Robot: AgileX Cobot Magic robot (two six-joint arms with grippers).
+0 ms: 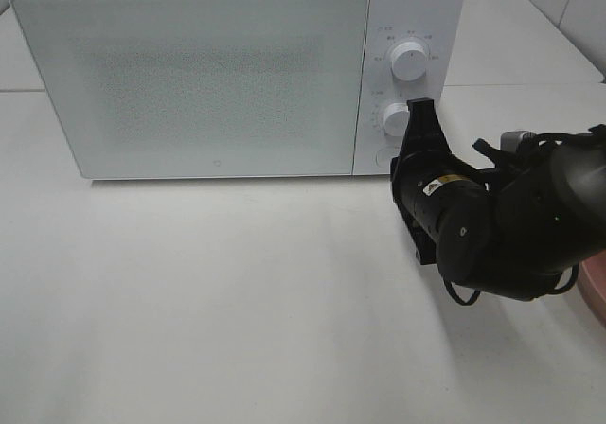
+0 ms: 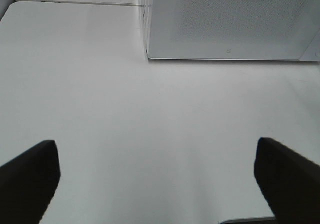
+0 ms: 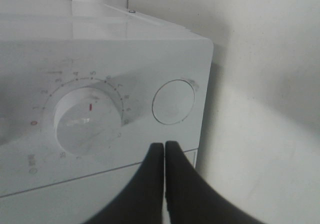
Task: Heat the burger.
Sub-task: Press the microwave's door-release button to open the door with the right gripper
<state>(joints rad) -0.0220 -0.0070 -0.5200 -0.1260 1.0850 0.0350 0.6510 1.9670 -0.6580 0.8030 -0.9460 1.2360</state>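
From the high camera, the right gripper [image 1: 419, 107] reaches up to the control panel of a white microwave [image 1: 218, 83]. Its dark fingers are pressed together into one narrow blade, with the tip just beside the lower dial [image 1: 396, 118]. The upper dial [image 1: 409, 60] is farther out beyond the tip, and a round button [image 1: 383, 157] sits back alongside the fingers, toward the wrist. Well behind the fingers, past the bulk of the arm, the rim of a pink plate [image 1: 595, 291] shows at the frame's edge on the white table [image 1: 189, 301]. The microwave door is shut and its speckled window shows nothing inside. The left wrist camera shows the left gripper [image 2: 157, 179] with its two fingers [image 2: 30, 179] spread wide and nothing between them but bare table. The microwave's door and near corner lie well ahead of the tips. In the right wrist camera, the right gripper's two fingertips [image 3: 159, 151] meet with no gap and grip nothing. They are close to the panel, with the numbered dial on one side and the round button on the other. Whether they touch the panel cannot be told. The burger appears in none of the views, so its place cannot be told.
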